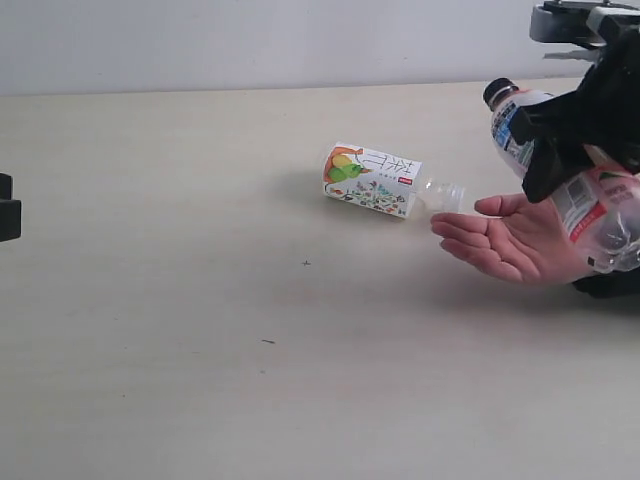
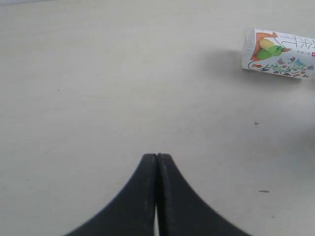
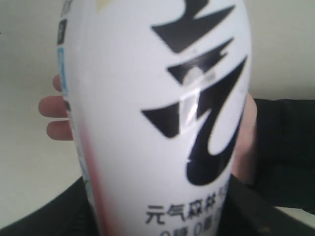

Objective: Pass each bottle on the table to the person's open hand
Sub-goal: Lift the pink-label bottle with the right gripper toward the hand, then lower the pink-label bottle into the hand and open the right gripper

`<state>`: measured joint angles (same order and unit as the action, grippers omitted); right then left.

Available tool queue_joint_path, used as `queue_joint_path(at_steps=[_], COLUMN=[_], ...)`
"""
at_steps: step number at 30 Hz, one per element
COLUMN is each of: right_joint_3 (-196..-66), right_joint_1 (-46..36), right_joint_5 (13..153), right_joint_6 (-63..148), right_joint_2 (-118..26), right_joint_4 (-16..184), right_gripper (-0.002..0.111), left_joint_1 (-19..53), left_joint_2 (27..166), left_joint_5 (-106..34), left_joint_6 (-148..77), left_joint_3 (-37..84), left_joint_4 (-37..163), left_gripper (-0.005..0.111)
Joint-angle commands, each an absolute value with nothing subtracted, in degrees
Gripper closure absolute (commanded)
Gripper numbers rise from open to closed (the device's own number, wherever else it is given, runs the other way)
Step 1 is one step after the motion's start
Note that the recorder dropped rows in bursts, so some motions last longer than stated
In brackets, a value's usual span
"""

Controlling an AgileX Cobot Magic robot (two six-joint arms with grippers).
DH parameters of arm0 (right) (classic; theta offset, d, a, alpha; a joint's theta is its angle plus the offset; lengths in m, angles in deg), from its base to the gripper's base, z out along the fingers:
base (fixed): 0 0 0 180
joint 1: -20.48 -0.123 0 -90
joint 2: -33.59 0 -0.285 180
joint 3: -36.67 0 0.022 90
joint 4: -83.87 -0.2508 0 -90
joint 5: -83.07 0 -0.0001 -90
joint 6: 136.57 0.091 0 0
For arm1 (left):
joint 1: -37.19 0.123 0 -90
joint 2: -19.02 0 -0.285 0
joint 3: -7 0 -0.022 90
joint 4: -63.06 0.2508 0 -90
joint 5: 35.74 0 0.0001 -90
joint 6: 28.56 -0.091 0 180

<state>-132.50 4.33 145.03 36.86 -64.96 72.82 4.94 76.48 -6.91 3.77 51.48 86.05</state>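
Observation:
A clear bottle with a black cap and a white and pink label (image 1: 598,205) hangs tilted just above the person's open hand (image 1: 505,243), with my right gripper (image 1: 562,150) shut on its body. In the right wrist view this bottle (image 3: 157,113) fills the picture between the dark fingers (image 3: 268,214), and the hand (image 3: 53,118) shows behind it. A second bottle with a yellow-green fruit label (image 1: 372,180) lies on its side on the table (image 1: 200,300), its neck pointing at the hand. My left gripper (image 2: 157,157) is shut and empty, hanging over bare table far from that lying bottle (image 2: 278,53).
The person's dark sleeve (image 1: 610,285) rests at the table's right edge. A pale wall (image 1: 250,40) runs behind the table's far edge. A few tiny dark specks (image 1: 306,263) mark the tabletop. The left arm's dark end (image 1: 8,207) shows at the left border.

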Motion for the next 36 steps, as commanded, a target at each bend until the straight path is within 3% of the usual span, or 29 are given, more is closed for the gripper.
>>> queue_joint_path(at_steps=[1, 22, 36], right_joint_3=[-125.51, -122.39, -122.39], right_joint_1=[4.09, 4.09, 4.09], right_joint_5=[138.03, 134.86, 135.06], right_joint_6=[37.36, 31.34, 30.83], right_joint_2=[-62.35, -64.35, -64.35], right_joint_4=[68.52, 64.92, 64.92], right_gripper=[0.108, 0.108, 0.064], left_joint_1=[5.09, 5.09, 5.09], left_joint_2=[76.17, 76.17, 76.17], left_joint_5=[-7.62, -7.62, -7.62], left_joint_6=[4.19, 4.19, 4.19], left_joint_3=[51.7, 51.7, 51.7], left_joint_4=[86.13, 86.13, 86.13], left_gripper=[0.107, 0.107, 0.107])
